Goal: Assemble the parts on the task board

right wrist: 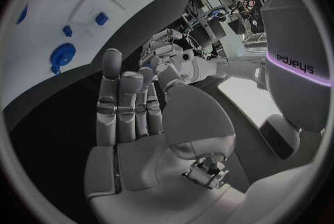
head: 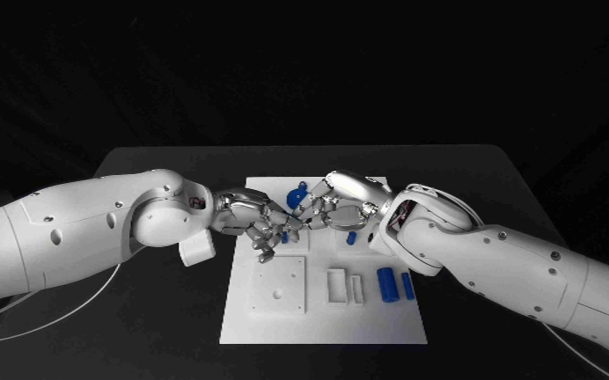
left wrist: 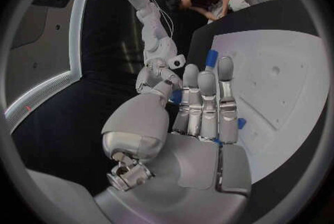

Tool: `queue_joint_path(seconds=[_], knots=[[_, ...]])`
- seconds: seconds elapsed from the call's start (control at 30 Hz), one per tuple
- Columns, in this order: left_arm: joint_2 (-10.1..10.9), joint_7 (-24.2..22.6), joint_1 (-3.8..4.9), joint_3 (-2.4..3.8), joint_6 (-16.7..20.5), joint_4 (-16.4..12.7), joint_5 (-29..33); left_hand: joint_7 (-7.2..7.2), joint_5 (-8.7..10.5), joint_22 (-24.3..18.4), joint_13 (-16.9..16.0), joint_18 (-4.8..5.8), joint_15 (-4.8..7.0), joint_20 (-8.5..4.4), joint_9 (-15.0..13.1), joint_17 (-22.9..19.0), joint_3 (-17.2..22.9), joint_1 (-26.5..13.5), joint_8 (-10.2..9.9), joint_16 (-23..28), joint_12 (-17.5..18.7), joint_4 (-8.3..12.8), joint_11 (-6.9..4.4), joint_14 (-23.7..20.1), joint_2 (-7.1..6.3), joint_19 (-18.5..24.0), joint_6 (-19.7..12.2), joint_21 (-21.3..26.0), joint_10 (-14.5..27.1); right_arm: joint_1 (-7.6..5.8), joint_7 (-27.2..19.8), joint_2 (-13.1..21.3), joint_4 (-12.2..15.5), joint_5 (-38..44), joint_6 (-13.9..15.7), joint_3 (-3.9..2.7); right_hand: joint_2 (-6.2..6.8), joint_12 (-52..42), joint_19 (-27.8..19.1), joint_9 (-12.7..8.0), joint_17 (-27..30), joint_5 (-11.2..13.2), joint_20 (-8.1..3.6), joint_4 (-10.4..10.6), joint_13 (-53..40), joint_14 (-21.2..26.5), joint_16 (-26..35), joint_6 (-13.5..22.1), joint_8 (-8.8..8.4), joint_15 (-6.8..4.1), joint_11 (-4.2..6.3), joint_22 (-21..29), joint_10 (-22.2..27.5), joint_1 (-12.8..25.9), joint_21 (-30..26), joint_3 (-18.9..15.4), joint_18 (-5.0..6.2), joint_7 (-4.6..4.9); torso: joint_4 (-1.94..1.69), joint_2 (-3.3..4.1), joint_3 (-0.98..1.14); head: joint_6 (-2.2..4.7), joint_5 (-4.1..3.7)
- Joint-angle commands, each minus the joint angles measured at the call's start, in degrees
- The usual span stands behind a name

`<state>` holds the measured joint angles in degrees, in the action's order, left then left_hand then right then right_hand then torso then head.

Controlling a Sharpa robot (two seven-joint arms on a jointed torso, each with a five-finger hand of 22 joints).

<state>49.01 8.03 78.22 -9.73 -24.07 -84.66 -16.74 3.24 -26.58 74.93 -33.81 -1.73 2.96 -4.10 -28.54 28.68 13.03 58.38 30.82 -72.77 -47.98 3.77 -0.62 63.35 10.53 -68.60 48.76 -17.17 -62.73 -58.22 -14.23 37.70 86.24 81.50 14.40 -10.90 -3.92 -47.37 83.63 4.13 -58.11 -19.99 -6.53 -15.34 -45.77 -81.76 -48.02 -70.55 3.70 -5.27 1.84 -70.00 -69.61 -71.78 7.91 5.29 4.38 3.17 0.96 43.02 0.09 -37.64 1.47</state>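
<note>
- Left hand (head: pixel 258 218) and right hand (head: pixel 335 207) met fingertip to fingertip over task board (head: pixel 381 327).
- Small blue part (head: pixel 304 215) between fingertips; which hand held it, cannot tell.
- Two blue cylinders (head: pixel 396 286) lay on board, near right wrist, apart from fingers.

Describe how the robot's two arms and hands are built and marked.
Both arms, left arm and right arm, are smooth white shells with dark screw holes. Each ends in a silver metal hand: left hand, right hand. A thin white cable trails below the left arm. Wrist bands glow violet, with lettering.
</note>
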Motion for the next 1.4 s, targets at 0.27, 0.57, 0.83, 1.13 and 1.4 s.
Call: queue_joint_path(seconds=[0.27,0.57,0.83,1.13,1.4], knots=[[-0.16,-1.66,0.08,0.08,-2.73,-0.16,0.17,0.22,-4.78,1.29,-0.05,-0.57,-0.01,0.01,-2.69,-0.03,9.30,-5.73,2.60,-0.66,-0.35,3.97,0.15,-0.92,3.12,0.99,-1.14,-1.48,0.61,0.07,0.20,0.00,0.01,-0.22,-0.78,0.03,0.22,0.38,0.65,-0.10,0.08,-0.28,0.17,-0.04,-0.06,-0.12,0.17,0.49,-0.08,-0.05,0.27,-0.01,-0.04,0.42,-0.44,-0.42,-0.55,0.09,-0.01,0.01,-0.02,-0.06,-0.01],[-0.22,-1.67,0.08,0.08,-3.47,-0.10,0.18,0.16,-4.98,1.27,-0.05,-0.63,0.02,0.01,-2.92,-0.06,9.49,-6.18,2.70,-0.76,-0.41,5.02,0.10,-1.00,3.18,1.28,-1.00,-2.05,0.68,0.07,0.14,-0.01,-0.02,-0.36,-0.56,0.03,0.25,0.41,0.68,-0.22,0.23,-0.36,0.24,-0.07,-0.09,-0.09,0.39,1.35,-0.12,0.03,0.13,0.01,0.06,0.58,-0.63,-0.56,-0.47,0.35,-0.02,0.00,-0.02,0.01,-0.05],[-0.29,-1.41,0.08,0.08,-4.05,-0.11,0.15,0.19,-5.05,1.26,0.02,-0.67,0.02,0.00,-2.94,-0.12,9.59,-6.02,2.53,-0.80,-0.38,5.78,0.10,-1.05,3.53,1.52,-0.96,-2.48,0.70,0.07,0.11,-0.03,-0.01,-0.47,-0.45,0.03,-0.43,0.45,0.75,-0.19,0.23,-0.35,0.29,0.00,-0.09,-0.12,0.38,1.56,-0.09,0.05,0.11,-0.01,0.11,0.56,-0.74,-0.07,-0.37,0.42,0.01,-0.01,-0.02,0.04,-0.05],[-0.36,-1.18,0.08,0.08,-4.51,-0.14,0.01,0.24,-5.16,1.27,0.05,-0.72,0.02,0.00,-2.99,-0.14,9.82,-5.82,2.50,-0.82,-0.35,6.37,0.11,-1.09,3.55,1.63,-0.96,-2.71,0.73,0.07,0.02,-0.13,-0.04,-0.56,-0.30,0.03,-1.52,0.72,0.77,-0.11,0.02,2.11,0.30,-0.02,0.08,-0.15,0.15,1.68,-0.07,0.05,0.05,-0.45,0.07,1.16,-0.86,5.33,-0.25,0.63,0.00,0.00,-0.03,0.00,-0.02],[-0.36,-0.97,0.08,0.08,-4.69,-0.16,-0.22,0.27,-5.20,1.28,0.06,-0.74,0.01,0.00,-3.00,-0.15,9.91,-5.76,2.48,-0.82,-0.35,6.53,0.13,-1.12,3.60,1.68,-0.96,-2.80,0.71,0.07,0.09,-0.16,-0.06,-0.59,-0.36,0.03,0.72,0.73,0.65,-0.03,-0.05,5.09,0.35,1.42,0.07,-0.09,0.14,1.62,-0.07,0.08,0.02,-1.38,-0.10,3.19,-0.89,16.58,-0.06,0.74,-0.01,-0.01,-0.03,0.01,0.00]])
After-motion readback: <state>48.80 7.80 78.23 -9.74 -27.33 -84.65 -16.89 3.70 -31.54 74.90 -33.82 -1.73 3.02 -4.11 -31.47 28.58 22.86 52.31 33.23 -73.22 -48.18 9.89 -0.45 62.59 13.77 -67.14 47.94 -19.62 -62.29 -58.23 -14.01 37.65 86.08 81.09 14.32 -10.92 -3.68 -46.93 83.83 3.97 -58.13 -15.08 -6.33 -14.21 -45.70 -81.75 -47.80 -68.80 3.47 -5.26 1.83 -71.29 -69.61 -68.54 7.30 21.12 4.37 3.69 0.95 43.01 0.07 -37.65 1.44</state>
